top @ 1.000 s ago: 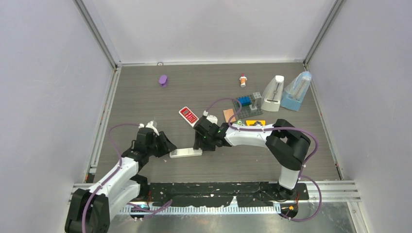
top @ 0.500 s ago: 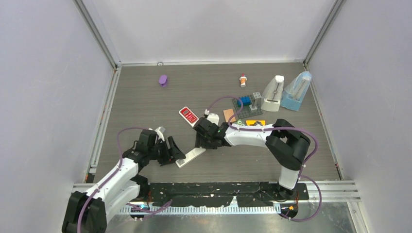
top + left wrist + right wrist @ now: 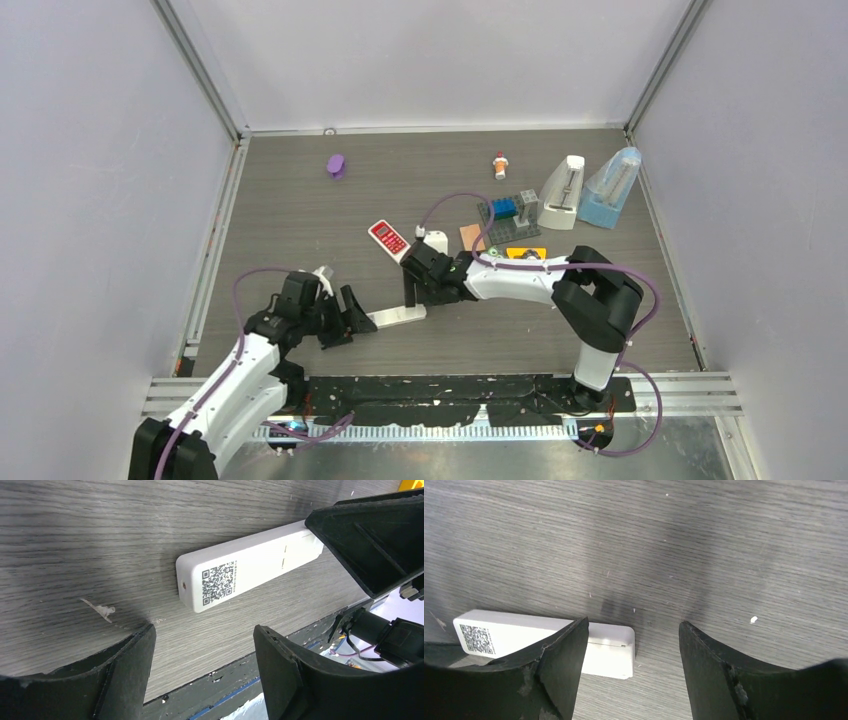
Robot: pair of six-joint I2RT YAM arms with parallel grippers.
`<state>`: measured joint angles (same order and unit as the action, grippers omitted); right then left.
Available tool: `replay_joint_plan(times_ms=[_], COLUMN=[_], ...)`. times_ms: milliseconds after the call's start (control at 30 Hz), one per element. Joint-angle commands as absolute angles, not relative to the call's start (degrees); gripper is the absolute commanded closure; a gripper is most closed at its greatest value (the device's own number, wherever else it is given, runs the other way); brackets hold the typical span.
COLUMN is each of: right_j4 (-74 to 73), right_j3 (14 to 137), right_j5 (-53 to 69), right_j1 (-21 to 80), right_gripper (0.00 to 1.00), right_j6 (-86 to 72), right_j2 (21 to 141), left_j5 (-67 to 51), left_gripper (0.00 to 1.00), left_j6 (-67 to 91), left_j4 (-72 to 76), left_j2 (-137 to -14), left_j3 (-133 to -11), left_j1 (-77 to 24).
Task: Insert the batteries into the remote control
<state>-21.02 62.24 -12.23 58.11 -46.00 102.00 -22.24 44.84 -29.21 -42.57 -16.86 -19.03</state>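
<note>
Left end effector (image 3: 202,632) open, empty, just short of the remote (image 3: 245,567) at its QR end. Right end effector (image 3: 633,624) open too, one finger over the other end. Bench (image 3: 300,210) carries the remote flat, back up, nr front edge. Likely light, stiff, slick plastic; pinch across long sides. Purple clip-like thing & red-orange toy figure lie far back, well apart. Tiny; grip mid-body.

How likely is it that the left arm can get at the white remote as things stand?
Probably yes. The remote lies flat just ahead of the left end effector, whose jaws stand open, with nothing between. The right end effector sits over its far end only.
</note>
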Motion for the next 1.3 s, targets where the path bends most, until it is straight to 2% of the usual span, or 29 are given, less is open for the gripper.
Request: replay_joint_plan(times_ms=[0,333,733,1067,1167,1267], right_j4=[-24.2,-30.5,-33.4,-30.0,-28.8,-28.2], right_j3=[64.7,68.8,67.0,64.6,63.8,63.7], right_j5=[-13.5,-17.8,-18.0,-12.5,-11.6,-10.9], right_j1=[59.8,62.1,62.1,62.2,62.3,62.3], right_gripper=[0.29,0.25,0.24,0.33,0.40,0.49], right_j6=[-40.3,-45.7,-53.3,-60.1,-61.4,-62.0], right_j2=[100.5,100.6,98.1,98.8,98.8,99.3], left_j5=[-20.6,-16.2,-13.1,-15.2,-16.2,-17.0], left_gripper=[0.28,0.27,0.27,0.32,0.35,0.42], left_j6=[46.2,46.2,41.0,41.4,41.4,41.8], left_j4=[-31.4,-27.9,-18.1,-11.4,-10.0,-8.8], left_j2=[-42.3,-39.4,-44.0,-49.3,-50.2,-50.9], left_j3=[-15.7,-18.6,-21.1,-19.3,-18.1,-17.1], left_j1=[-19.2,-19.1,-19.2,-19.2,-19.2,-19.2])
